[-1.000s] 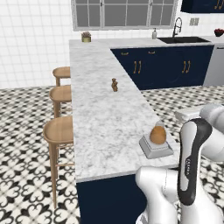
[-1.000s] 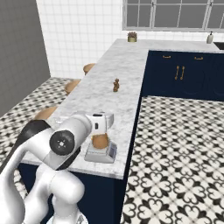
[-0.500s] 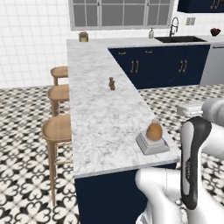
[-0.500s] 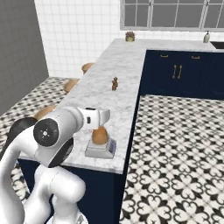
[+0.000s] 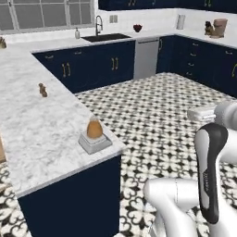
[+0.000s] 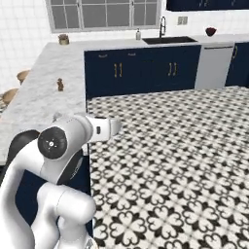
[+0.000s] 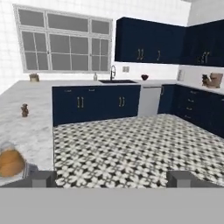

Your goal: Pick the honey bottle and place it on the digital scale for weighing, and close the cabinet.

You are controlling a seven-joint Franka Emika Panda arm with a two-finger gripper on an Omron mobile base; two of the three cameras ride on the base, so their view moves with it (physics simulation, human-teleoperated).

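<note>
The amber honey bottle [image 5: 94, 129] stands upright on the light-grey digital scale [image 5: 95, 142], near the front corner of the marble counter [image 5: 41, 125]. In the hand view the honey bottle [image 7: 9, 162] sits at the far left edge, off to the side of my gripper [image 7: 113, 179]. The gripper is open and holds nothing; its fingertips [image 7: 43, 178] are wide apart and face the tiled floor and the far cabinets. The tall pantry cabinet is out of view.
A tiny brown figurine [image 5: 42, 90] stands farther back on the counter. Low navy base cabinets [image 5: 92, 65], a sink [image 5: 105, 37] and a dishwasher [image 5: 146, 58] line the far wall. Patterned floor [image 5: 157, 111] spreads to the right, and stools [image 6: 22, 76] stand behind the counter.
Both base views have swung to the right, so the camera has moved. The honey bottle stays on the scale, while my hand has left it and points across the floor.
</note>
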